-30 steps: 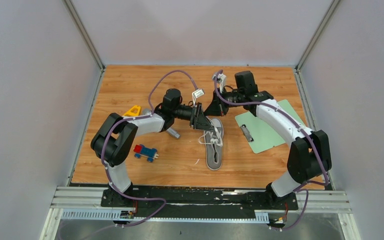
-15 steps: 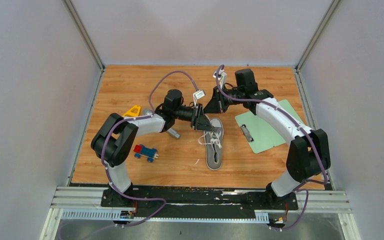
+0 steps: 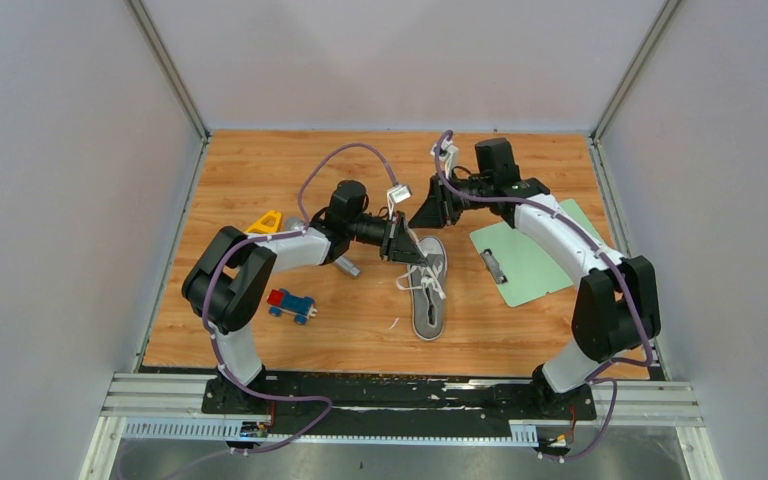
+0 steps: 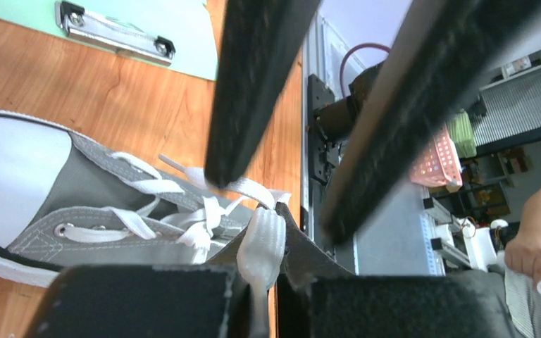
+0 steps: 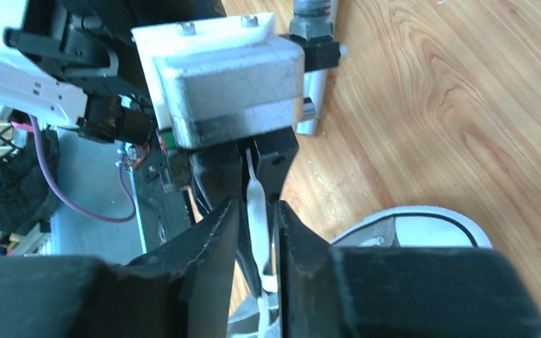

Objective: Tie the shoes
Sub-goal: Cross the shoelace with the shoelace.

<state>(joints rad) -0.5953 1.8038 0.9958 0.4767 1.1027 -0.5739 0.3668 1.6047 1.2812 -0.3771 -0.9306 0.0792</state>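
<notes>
— Wood-topped table. What lies on it round the shoe?
— Green clipboard toward the right edge, just beside the shoe but not touching it. On the left half there is a toy truck (blue and red) near the left arm's elbow, a yellow piece farther back, and a small grey cylinder just beside that arm's forearm.
— Anything in the way?
— Only the two arms themselves. Both reach in over the shoe's far end, tip to tip, and from above they hide part of the toe.
— Where is the shoe, and how does it lie?
— Middle of the table, sole down. Its long axis runs from the far edge to the near edge, a little slanted. The white toe cap points to the far edge and the heel opening to the near edge.
— The left gripper?
— Clenched on a white lace, which rises from the eyelets straight into its jaws.
— And the right gripper?
— Released: jaws parted, with the same lace (as far as I can tell) running up between them and a gap on either side.
</notes>
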